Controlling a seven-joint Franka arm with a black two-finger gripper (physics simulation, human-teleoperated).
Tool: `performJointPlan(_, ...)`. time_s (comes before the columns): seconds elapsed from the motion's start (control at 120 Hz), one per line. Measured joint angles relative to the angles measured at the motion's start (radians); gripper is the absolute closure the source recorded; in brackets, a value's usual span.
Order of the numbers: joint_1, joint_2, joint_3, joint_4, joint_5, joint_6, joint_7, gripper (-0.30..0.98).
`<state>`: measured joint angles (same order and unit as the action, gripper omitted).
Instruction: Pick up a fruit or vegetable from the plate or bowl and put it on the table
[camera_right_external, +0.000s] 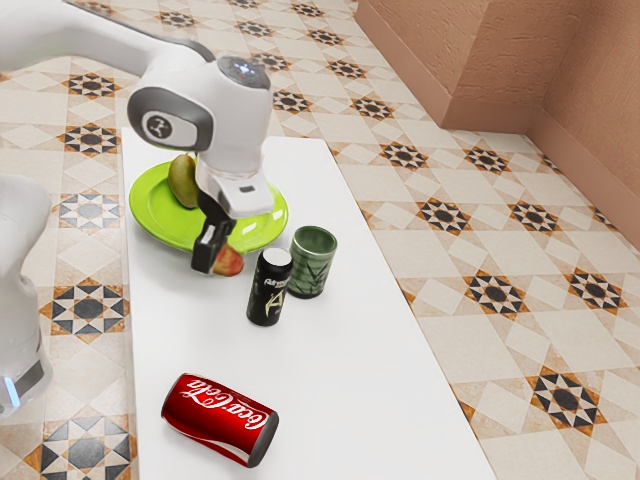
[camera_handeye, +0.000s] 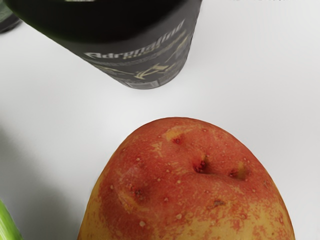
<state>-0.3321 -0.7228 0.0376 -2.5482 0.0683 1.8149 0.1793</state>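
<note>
A reddish-yellow potato (camera_right_external: 229, 262), apparently the piece chosen for the desk (camera_right_external: 350, 400), sits at the fingers (camera_right_external: 205, 252) left of center in the exterior view, outside the plate's rim and near a black can (camera_right_external: 270, 288). In the wrist view it looms along the lower edge of the frame, its dimpled skin turned to the camera. With the far side of the grasp hidden, it cannot be told whether the fingers are spread or pinching the potato, nor whether its underside touches the desk. The hand points down over the desk's white surface, a sensible pose for setting a rounded thing down low so that it does not roll.

Just behind, at upper left, the lime-green plate (camera_right_external: 152, 222) bears a pear-shaped fruit (camera_right_external: 184, 180), whose place there suggests that the potato alone is wanted for this job. The black can stands upright toward the middle of the frame, a green patterned cup (camera_right_external: 314, 262) close by it; both are tall enough to be tipped by a sideways swing, so a straight release and a straight lift look wisest. At lower left, a red cola can (camera_right_external: 220, 420) lies on its side, well apart from the work. The open stretch of desk between the two cans would offer the potato safer room.
</note>
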Motion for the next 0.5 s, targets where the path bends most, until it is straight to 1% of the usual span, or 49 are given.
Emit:
performJointPlan(0.142, -0.003, -0.011, -0.015, -0.012, -0.016, 0.001, 0.0, 0.41)
performJointPlan(0.35, -0.005, -0.022, -0.036, -0.017, -0.022, 0.002, -0.001, 0.4)
performJointPlan(0.433, -0.008, -0.024, -0.037, -0.015, -0.027, 0.001, 0.0, 0.23)
performJointPlan(0.5, -0.019, -0.025, -0.034, -0.013, -0.031, 0.001, 0.001, 0.15)
